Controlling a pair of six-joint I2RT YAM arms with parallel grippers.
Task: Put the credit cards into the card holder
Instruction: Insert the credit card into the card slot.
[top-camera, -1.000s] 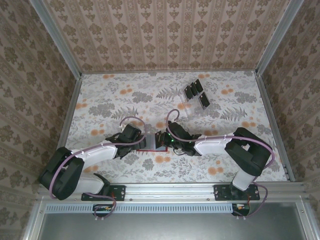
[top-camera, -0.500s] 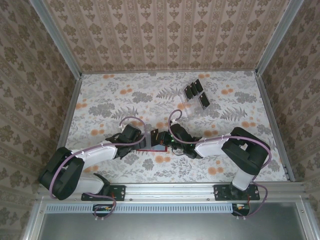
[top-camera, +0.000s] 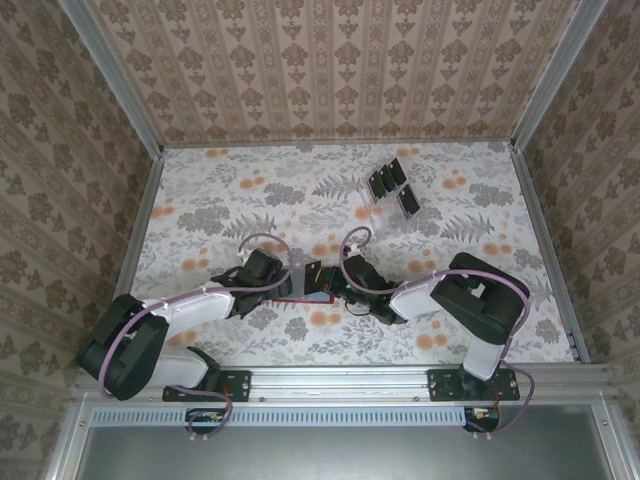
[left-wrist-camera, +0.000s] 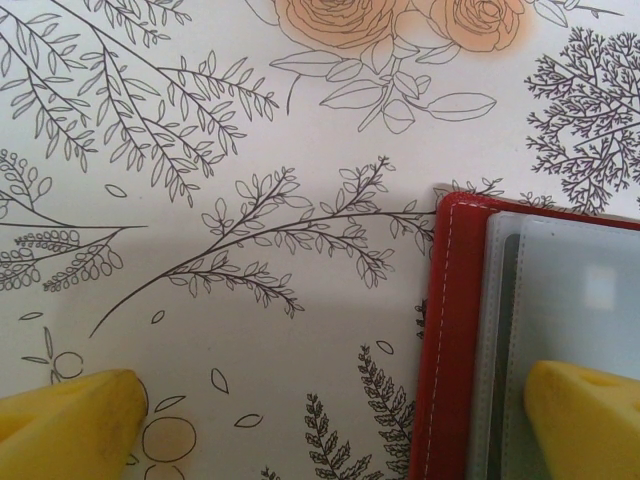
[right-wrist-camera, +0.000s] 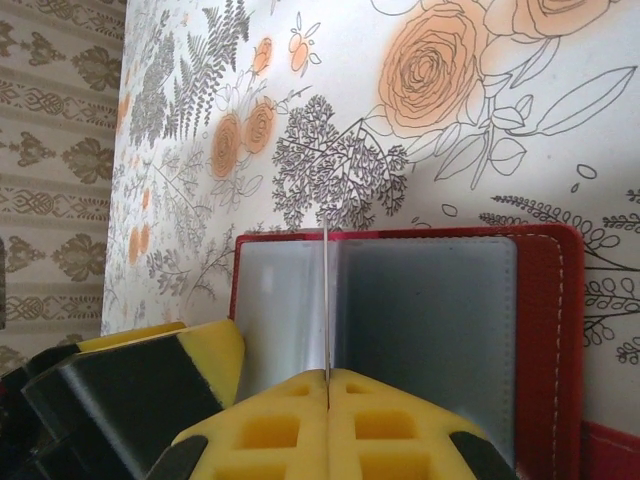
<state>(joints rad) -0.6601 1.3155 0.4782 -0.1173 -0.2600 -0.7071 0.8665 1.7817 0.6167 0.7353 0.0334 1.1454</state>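
Red card holder (right-wrist-camera: 548, 320): open on the table (left-wrist-camera: 250, 150) between your grippers.
Left gripper (left-wrist-camera: 320, 430): jaws wide, one finger (left-wrist-camera: 585, 420) over its grey inside.
Right gripper (right-wrist-camera: 328, 385): clamped on a black credit card, seen edge-on.
Other credit cards (top-camera: 408, 200): far right.

A robot test booth, like in a lab.
Wallpaper panels (top-camera: 330, 70) in an aluminium frame (top-camera: 115, 80) close in a flower-printed surface (top-camera: 220, 200); two robot arms (top-camera: 190, 305) are bolted on a metal rail (top-camera: 340, 383).
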